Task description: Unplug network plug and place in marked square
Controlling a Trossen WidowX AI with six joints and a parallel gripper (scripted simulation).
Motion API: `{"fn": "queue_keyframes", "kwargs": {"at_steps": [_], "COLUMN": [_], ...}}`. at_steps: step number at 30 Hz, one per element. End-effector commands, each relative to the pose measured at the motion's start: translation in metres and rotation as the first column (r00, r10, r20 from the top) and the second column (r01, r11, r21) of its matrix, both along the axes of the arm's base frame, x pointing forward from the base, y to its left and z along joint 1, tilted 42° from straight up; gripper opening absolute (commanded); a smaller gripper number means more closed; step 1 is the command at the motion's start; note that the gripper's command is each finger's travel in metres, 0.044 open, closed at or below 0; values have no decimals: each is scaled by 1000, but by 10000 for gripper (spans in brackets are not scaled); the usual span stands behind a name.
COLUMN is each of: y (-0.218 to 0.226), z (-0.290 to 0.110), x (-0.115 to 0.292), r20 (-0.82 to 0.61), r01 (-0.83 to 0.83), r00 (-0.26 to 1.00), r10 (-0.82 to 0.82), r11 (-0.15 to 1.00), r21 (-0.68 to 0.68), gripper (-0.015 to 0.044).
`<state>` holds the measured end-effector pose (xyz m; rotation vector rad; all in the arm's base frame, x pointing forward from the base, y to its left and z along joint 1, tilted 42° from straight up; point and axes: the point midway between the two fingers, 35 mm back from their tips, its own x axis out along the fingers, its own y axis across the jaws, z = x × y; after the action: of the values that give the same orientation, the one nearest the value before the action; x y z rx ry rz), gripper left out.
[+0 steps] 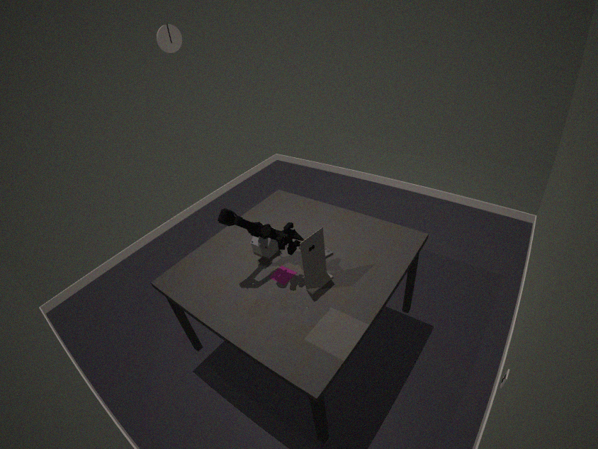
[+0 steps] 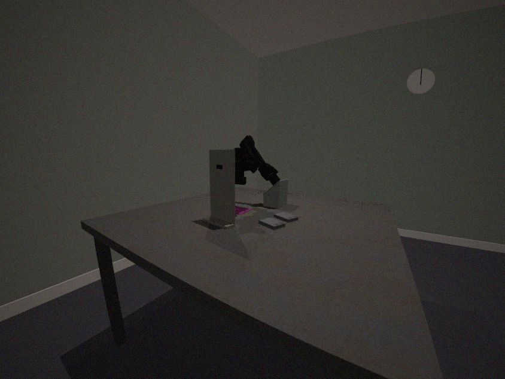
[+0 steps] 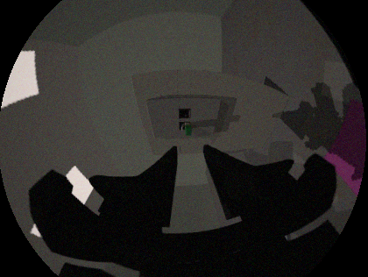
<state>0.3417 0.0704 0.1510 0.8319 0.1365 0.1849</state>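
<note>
Two fingers, partly spread and pinching nothing, are hovering near the upright panel (image 1: 314, 258), facing its plug (image 3: 187, 126).

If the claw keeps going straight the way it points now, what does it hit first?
Most likely the plug seated in the upright panel: the wrist view shows it dead ahead between the open claw fingers. The remaining gap is hard to judge.

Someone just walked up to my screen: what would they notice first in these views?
Probably the magenta marked square on the table, the only vivid colour, just beside the upright panel. Next, the black arm reaching at the panel, gripper jaws partly open and empty, lined up on the plug in its socket.
</note>
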Motion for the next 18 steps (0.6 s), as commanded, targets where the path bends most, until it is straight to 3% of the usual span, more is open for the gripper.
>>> {"fn": "queue_keyframes", "kwargs": {"at_steps": [1,18], "y": [1,1], "z": [2,6], "x": [9,35], "r20": [1,3], "r01": [-3,-3], "r00": [1000,1000], "r10": [3,3], "r11": [1000,1000], "r21": [5,5], "gripper": [156,156]}}
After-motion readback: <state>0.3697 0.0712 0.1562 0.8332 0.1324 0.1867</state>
